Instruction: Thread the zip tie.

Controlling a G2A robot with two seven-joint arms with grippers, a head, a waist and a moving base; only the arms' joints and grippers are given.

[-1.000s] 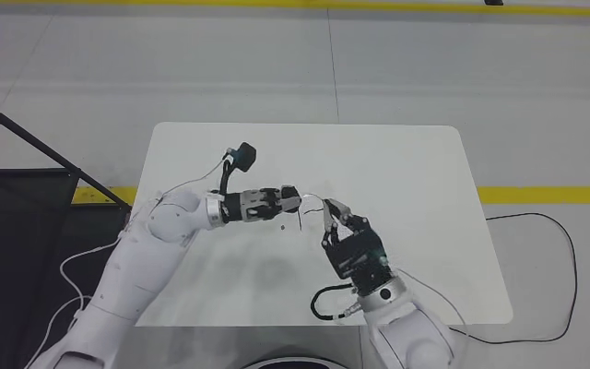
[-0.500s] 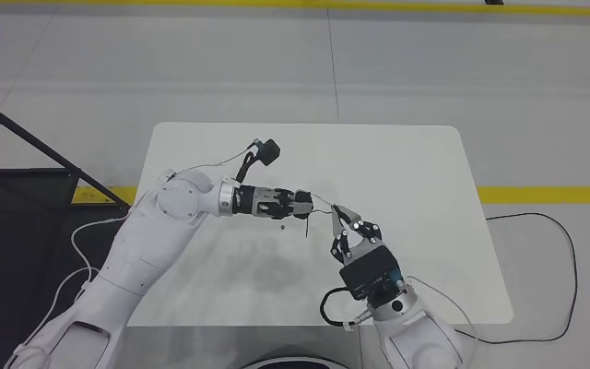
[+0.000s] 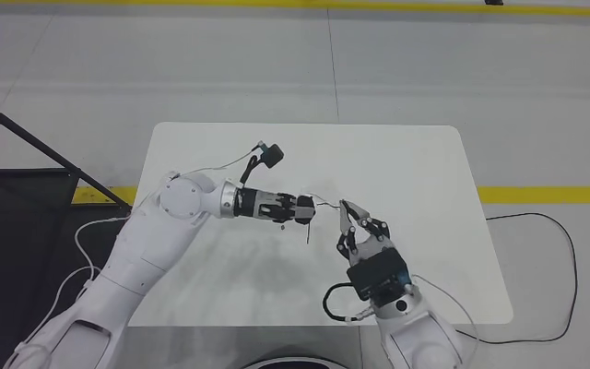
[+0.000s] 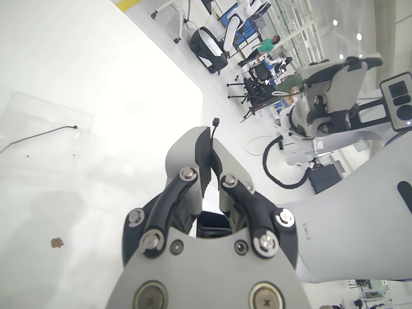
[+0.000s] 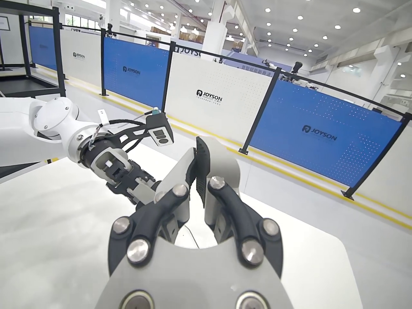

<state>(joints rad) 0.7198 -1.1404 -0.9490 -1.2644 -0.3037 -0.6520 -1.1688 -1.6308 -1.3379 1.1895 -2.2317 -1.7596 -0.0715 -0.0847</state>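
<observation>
Black zip tie [image 4: 214, 121] pinched edge-on in the left pincer [image 4: 210, 136], pads closed on the strap. Risk, as judged: so narrow a hold lets the strap swivel or slip, throwing the head off line for threading. Second tie [image 4: 38, 135] lying loose on the table [image 4: 80, 65] could be mistaken for the working one. Right pincer [image 5: 203, 149] closed too, seemingly on a thin strand running from the left pincer. Position: head pokes just past the left pincer's tips, strap hidden between the pads; right pincer near, to the right, angled toward it, not touching
</observation>
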